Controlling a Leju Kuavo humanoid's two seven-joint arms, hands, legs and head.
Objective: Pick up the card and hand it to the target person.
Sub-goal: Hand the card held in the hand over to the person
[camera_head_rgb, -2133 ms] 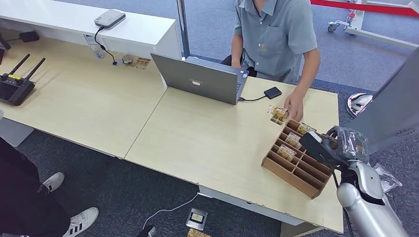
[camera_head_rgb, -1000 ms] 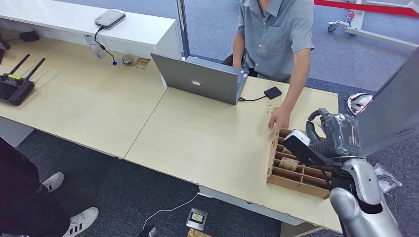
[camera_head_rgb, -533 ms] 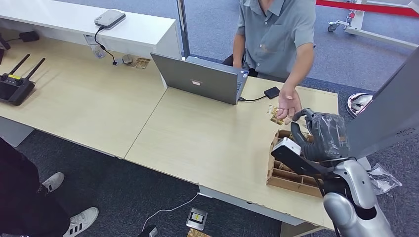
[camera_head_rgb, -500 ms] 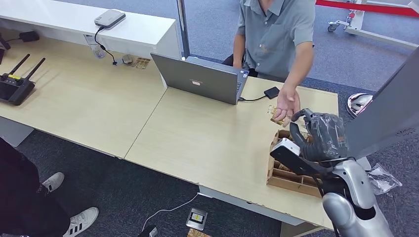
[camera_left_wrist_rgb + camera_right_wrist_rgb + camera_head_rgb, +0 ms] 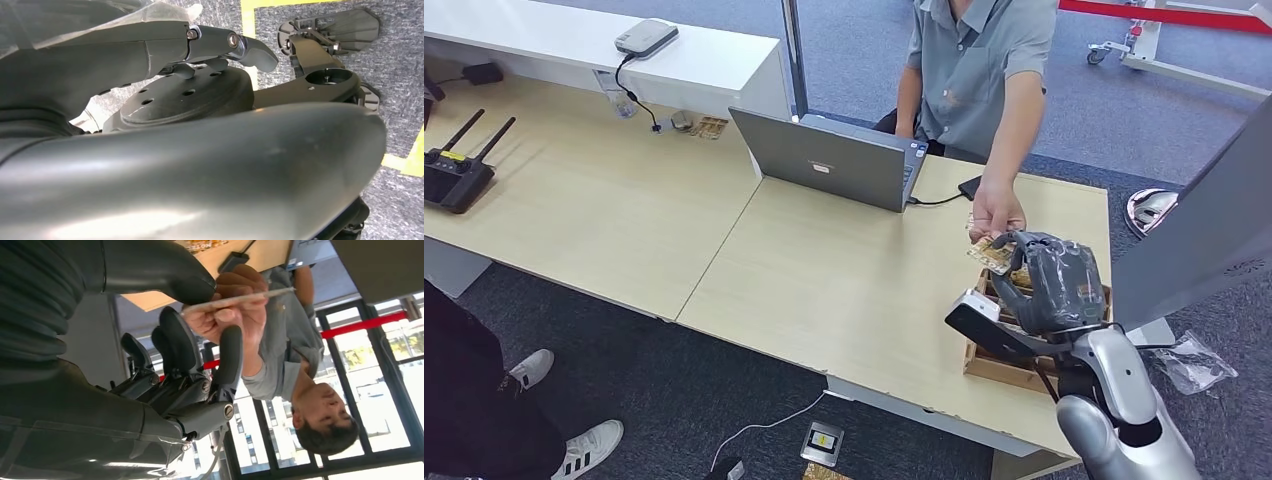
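My right hand [image 5: 1052, 282] is raised over the wooden card organizer [image 5: 1009, 362] at the desk's right end. It pinches a yellow patterned card [image 5: 994, 255] between thumb and finger. The person in a grey shirt [image 5: 979, 60] behind the desk reaches down, and the person's hand [image 5: 996, 213] grips the far end of the same card. In the right wrist view the card [image 5: 235, 299] appears edge-on, my thumb [image 5: 160, 270] on one side and a dark finger [image 5: 175, 337] on the other, with the person's hand [image 5: 245, 315] closed on it. My left hand [image 5: 200, 165] hangs over the floor.
An open laptop [image 5: 829, 160] and a small black device [image 5: 972, 186] lie on the desk [image 5: 824, 280] near the person. A controller with antennas [image 5: 457, 178] sits far left. A grey panel [image 5: 1214, 220] stands at my right. Another person's legs [image 5: 484, 410] are at lower left.
My right hand lifted from the organizer with the card and moved left toward the person. The person's hand left the desk, turned palm up, then took hold of the card.
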